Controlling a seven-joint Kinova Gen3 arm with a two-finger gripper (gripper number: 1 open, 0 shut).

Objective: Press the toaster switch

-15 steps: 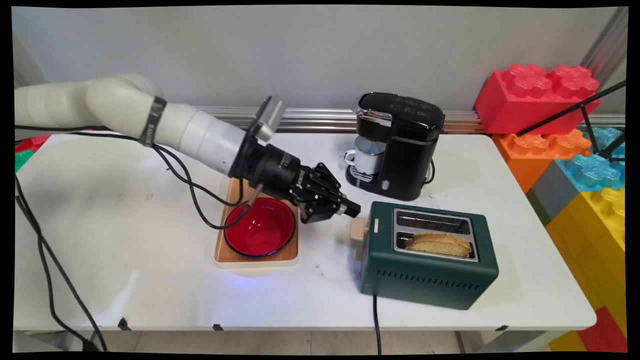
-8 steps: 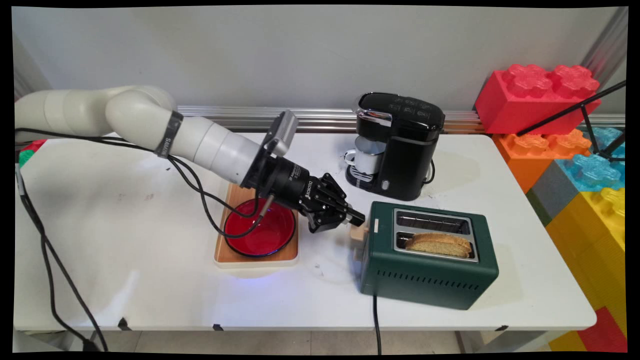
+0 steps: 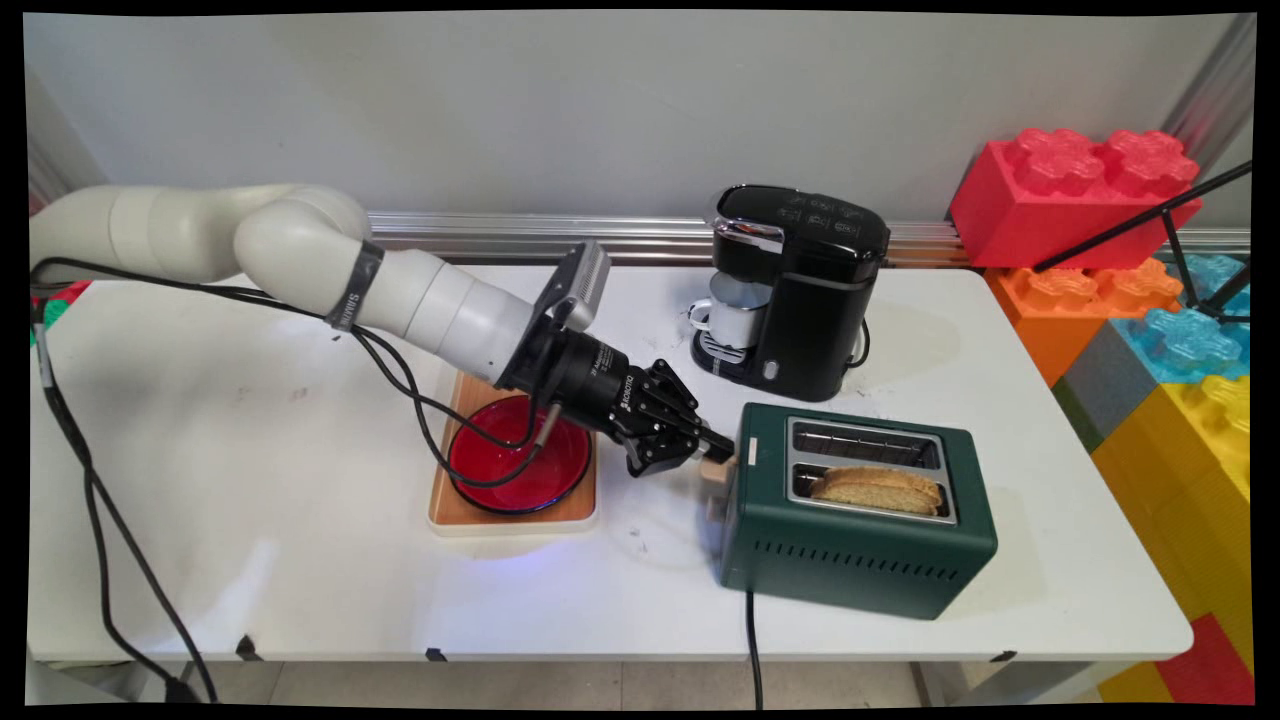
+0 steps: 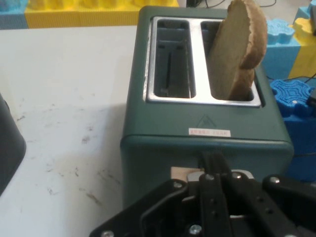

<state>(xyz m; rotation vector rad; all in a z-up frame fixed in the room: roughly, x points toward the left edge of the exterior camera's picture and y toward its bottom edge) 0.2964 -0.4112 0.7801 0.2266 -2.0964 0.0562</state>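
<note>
Green toaster (image 3: 860,540) with bread (image 3: 878,489): the clenched tool (image 3: 722,447) presses its tips on the lever (image 3: 716,472).

The white rectangular table (image 3: 250,420) carries a wooden tray with a pale rim (image 3: 470,510) left of centre, a black coffee machine (image 3: 800,290) at its back edge, and a dark green two-slot toaster (image 3: 850,545) near its front right.

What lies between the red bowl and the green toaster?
In the main view, the black pincer lies between the red glass bowl and the green metal toaster, at its wooden lever.
</note>
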